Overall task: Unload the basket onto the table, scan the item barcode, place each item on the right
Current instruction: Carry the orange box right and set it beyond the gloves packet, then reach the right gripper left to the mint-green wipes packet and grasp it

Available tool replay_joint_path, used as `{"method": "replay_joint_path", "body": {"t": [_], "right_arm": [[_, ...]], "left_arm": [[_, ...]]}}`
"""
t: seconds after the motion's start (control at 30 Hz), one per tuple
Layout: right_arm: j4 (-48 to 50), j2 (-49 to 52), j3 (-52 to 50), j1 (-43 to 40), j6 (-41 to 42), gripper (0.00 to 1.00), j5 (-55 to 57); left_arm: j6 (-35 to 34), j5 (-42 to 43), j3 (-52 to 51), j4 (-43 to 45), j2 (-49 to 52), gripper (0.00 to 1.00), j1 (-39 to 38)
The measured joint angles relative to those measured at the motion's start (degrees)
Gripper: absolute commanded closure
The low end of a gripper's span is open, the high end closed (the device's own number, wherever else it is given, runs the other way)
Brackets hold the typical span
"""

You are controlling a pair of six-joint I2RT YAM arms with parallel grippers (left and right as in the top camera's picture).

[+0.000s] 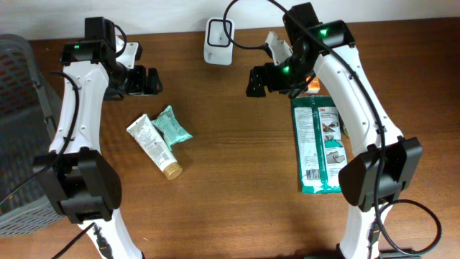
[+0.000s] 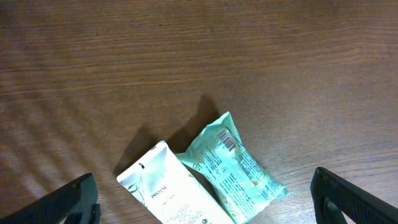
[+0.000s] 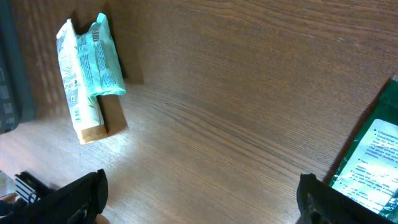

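Jaws of left gripper (image 1: 145,80) gape empty; near it the teal pouch (image 2: 233,165), barcode up, touches a white tube (image 2: 168,190) on the counter (image 1: 237,180). Right gripper (image 1: 257,80), likewise released, hovers beside a green pack (image 1: 318,144); farther back, probably a scanner (image 1: 218,41).

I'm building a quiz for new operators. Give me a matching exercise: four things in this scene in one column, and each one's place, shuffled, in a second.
1 scanner
2 tube
3 green pack
4 basket

a far left
b far right
c back, middle
d touching the teal pouch

Pairs: 1c, 2d, 3b, 4a
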Motion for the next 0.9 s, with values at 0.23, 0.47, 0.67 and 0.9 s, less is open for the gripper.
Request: {"method": "replay_joint_path", "body": {"t": [0.23, 0.47, 0.67, 0.9], "right_arm": [[0.0, 0.0, 0.0, 0.0, 0.0, 0.06, 0.0], [0.0, 0.0, -0.6, 0.0, 0.0, 0.07, 0.0], [1.8, 0.1, -3.2, 0.0, 0.0, 0.06, 0.0], [18.2, 0.2, -13.0, 3.3, 1.1, 0.07, -3.4]], "left_arm": [[0.0, 0.0, 0.0, 0.0, 0.0, 0.01, 0.0], [0.0, 0.0, 0.0, 0.0, 0.0, 0.01, 0.0], [0.0, 0.0, 0.0, 0.0, 0.0, 0.01, 0.0], [0.0, 0.0, 0.0, 0.0, 0.0, 0.01, 0.0]]}}
